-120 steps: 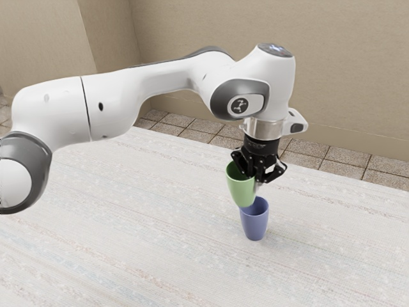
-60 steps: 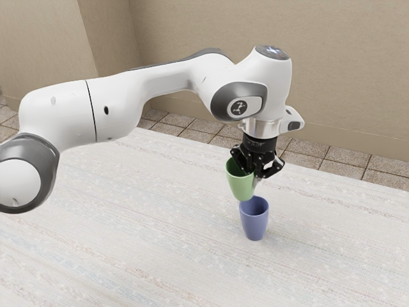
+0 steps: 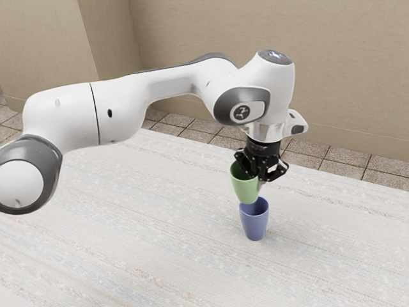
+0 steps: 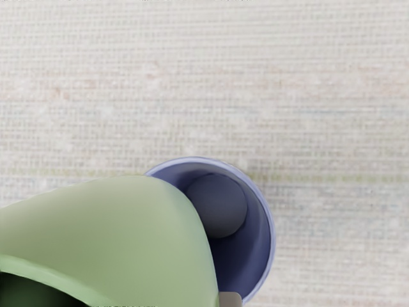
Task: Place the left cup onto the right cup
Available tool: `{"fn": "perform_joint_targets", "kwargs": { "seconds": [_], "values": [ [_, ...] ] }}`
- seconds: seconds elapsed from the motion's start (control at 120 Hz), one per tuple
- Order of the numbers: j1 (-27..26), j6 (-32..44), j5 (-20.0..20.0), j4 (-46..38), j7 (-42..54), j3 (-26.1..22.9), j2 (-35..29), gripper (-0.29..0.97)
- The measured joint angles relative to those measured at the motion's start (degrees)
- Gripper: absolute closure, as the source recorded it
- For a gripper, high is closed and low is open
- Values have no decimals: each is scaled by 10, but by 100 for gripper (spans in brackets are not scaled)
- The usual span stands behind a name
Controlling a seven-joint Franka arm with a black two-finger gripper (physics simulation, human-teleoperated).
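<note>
The white arm comes in from the exterior view's left and bends down over the pale, woven-looking tabletop. At its end the black gripper points straight down. Its fingers are closed to a narrow gap on the rim of the green cup, pinching the wall on the side toward the exterior view's right. One finger seems to sit inside the mouth and the other outside, though the dark parts merge there and the exact contact is hard to make out.

The green cup hangs upright, or very nearly so, clear of the tabletop, with its mouth up and its narrower base down. It is directly above the blue cup, set slightly toward the exterior view's left of it. Its base is level with the blue cup's rim and overlaps the far-left part of that rim. I cannot tell whether the two touch.

The blue cup stands upright on the tabletop with its mouth open.

In the wrist view the green cup is large and blurred just under the hand, covering part of the blue cup. The rest of the blue cup's opening and its round inner floor are exposed beside it, with the tabletop all around.

Behind the tabletop lie a tiled floor and a beige wall.
</note>
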Motion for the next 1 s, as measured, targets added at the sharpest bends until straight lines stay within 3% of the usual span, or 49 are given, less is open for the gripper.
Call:
{"fn": "perform_joint_targets", "kwargs": {
  "seconds": [1.0],
  "values": [
    [-3, 23, -6, -2, -6, -4, 6, 79]
  ]
}}
